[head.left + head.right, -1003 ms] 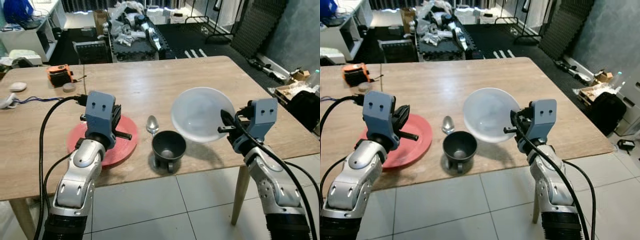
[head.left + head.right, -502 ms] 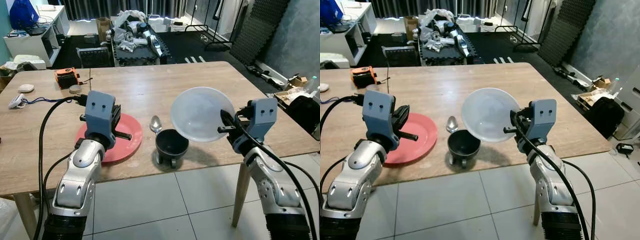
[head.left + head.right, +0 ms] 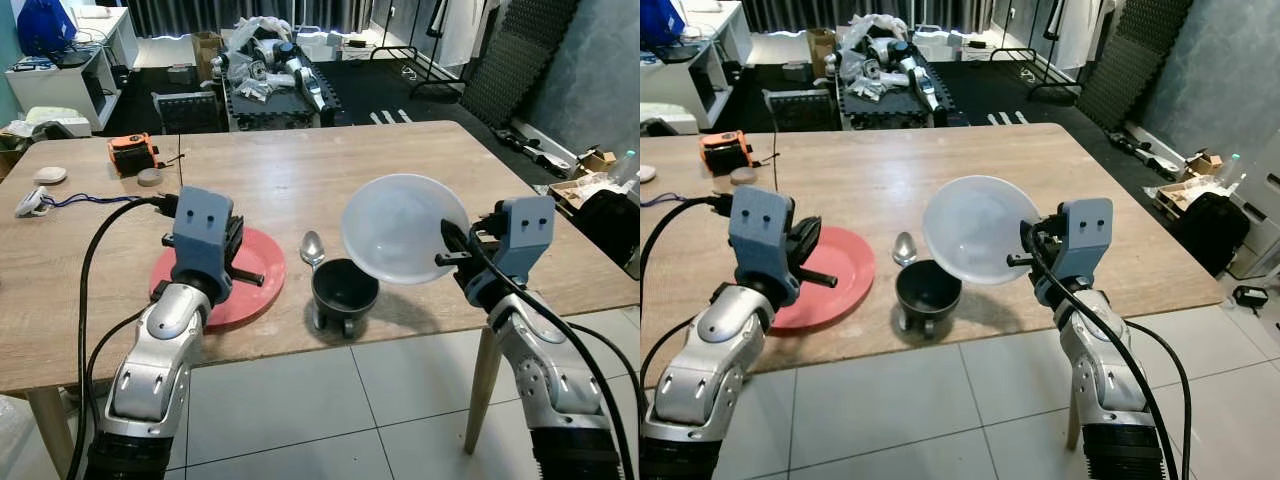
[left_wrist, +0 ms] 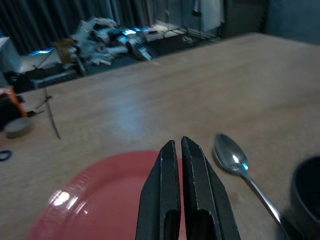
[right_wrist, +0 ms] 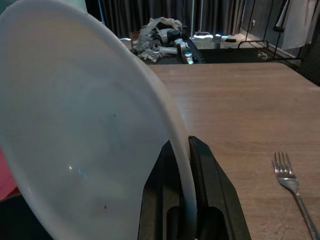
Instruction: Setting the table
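Landmark: cup (image 3: 345,290), near the desk's (image 3: 300,170) front edge.

Left of the cup: red plate (image 3: 240,285) flat on the desk. Left claw (image 4: 181,195) hovers over the plate's near side, fingers pressed together, holding nothing.

Just behind-left of the cup: spoon (image 3: 311,247), bowl end pointing away, handle running toward the cup.

Right of and above the cup: white bowl (image 3: 400,228), tilted nearly on edge, off the desk. Right claw (image 3: 447,245) is clamped on its right rim, one finger on each side of the wall. Further right of the cup, past the bowl: fork (image 5: 290,182) lying on the desk.

Step, as I read it: bowl is in transit, not placed. The desk right of the cup looks like its likely seat. Next move would need the bowl levelled, lowered, then released.

No readable labels or writing anywhere.
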